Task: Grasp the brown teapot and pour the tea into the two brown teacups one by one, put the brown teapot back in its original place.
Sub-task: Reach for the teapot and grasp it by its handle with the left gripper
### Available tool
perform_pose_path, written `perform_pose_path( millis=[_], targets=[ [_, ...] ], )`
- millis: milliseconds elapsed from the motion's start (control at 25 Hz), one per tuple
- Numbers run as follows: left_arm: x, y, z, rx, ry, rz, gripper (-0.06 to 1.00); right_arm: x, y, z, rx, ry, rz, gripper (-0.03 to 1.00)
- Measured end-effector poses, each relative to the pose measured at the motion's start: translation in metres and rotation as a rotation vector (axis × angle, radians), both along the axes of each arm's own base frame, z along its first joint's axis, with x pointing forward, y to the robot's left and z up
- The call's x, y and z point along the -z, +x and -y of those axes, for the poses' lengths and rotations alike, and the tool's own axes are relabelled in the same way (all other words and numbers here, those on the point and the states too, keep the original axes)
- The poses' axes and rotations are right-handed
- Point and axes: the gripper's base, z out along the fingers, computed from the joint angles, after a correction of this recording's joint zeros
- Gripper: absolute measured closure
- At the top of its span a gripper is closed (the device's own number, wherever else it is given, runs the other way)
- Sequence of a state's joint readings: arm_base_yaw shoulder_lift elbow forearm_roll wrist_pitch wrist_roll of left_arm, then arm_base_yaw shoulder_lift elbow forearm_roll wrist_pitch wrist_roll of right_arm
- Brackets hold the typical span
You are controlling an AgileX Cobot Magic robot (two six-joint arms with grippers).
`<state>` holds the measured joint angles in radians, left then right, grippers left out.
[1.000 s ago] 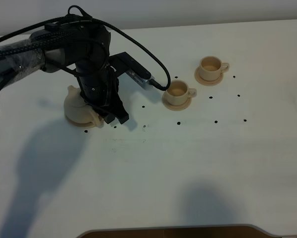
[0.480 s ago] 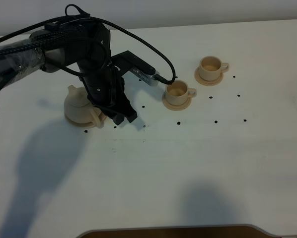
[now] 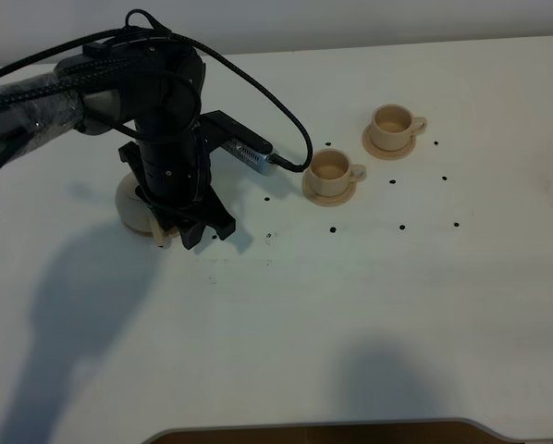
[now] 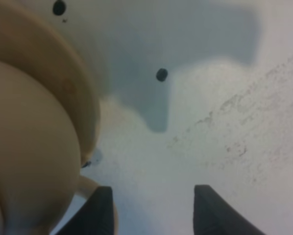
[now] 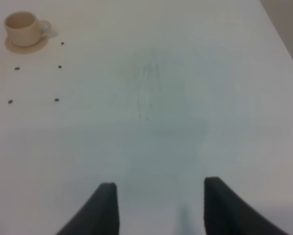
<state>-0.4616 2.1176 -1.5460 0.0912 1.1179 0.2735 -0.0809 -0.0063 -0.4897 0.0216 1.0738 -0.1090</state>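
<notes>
The brown teapot (image 3: 129,196) stands at the left of the table, mostly hidden under my left arm. In the left wrist view its round body (image 4: 29,147) sits on the wide saucer (image 4: 75,88). My left gripper (image 3: 202,228) is open and empty just right of the teapot, low over the table. In the left wrist view (image 4: 154,210) one finger (image 4: 100,210) is beside the teapot's loop handle (image 4: 87,183). The two brown teacups (image 3: 332,171) (image 3: 394,123) stand on their small saucers at the centre right. My right gripper (image 5: 161,208) is open and empty over bare table.
Small black dots (image 3: 402,227) mark the white table around the cups and teapot. The far cup (image 5: 23,27) shows in the right wrist view. The table's front edge (image 3: 313,427) runs along the bottom.
My left gripper has swung back left and turned, closing in on the teapot's handle side. The arm now covers more of the teapot. The cups have not moved.
</notes>
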Motion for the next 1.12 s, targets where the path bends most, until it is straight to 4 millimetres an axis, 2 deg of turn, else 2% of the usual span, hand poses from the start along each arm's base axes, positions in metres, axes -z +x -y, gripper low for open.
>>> perform_pose_path(
  millis=[520,720,880,1120],
  targets=[
    [-0.002,-0.005,-0.006,-0.077,0.074,-0.040,0.54,0.000,0.000,0.000,0.000,0.000,0.000,0.57],
    [-0.005,-0.006,0.004,-0.184,-0.010,-0.060,0.54,0.000,0.000,0.000,0.000,0.000,0.000,0.57],
    [-0.017,-0.006,0.006,-0.293,-0.032,-0.029,0.54,0.000,0.000,0.000,0.000,0.000,0.000,0.57],
    [-0.056,-0.007,-0.007,-0.417,-0.046,0.088,0.54,0.000,0.000,0.000,0.000,0.000,0.000,0.57]
  ],
)
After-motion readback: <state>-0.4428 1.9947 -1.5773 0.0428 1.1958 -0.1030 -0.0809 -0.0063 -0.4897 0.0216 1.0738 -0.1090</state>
